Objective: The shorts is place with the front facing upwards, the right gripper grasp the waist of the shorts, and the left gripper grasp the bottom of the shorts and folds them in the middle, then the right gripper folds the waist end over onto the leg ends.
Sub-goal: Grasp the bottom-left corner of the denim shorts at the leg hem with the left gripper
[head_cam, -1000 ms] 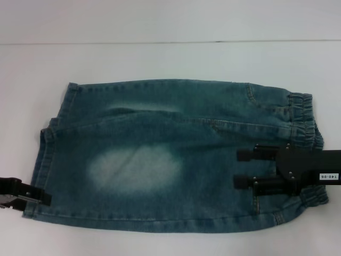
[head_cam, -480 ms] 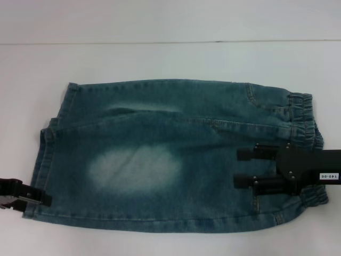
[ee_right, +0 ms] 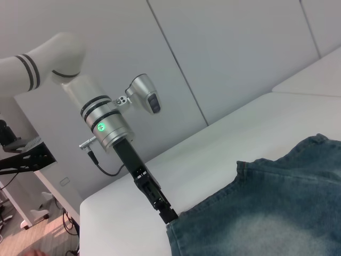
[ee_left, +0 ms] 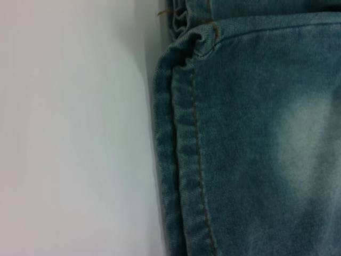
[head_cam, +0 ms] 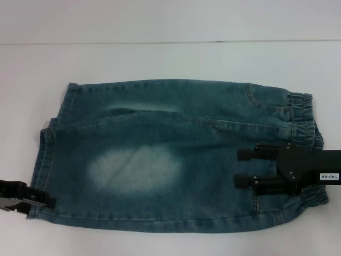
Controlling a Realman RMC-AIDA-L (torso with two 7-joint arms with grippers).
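The left gripper (head_cam: 24,200) has slid a bit lower at the frame's lower left, and I cannot tell if it is pinching the hem. The blue shorts (head_cam: 160,154) are not yet folded in half across the middle. The right gripper (head_cam: 245,168), fingers apart, rests over the waistband at the right.

The shorts (head_cam: 176,154) lie flat across the worktop (head_cam: 160,58), waist end to the right, leg ends to the left. The right tool (head_cam: 250,168) sits over the waist end, on the near part of the fabric. At the near left corner, the left tool (head_cam: 45,201) touches the leg hem, right at the edge of the shorts.
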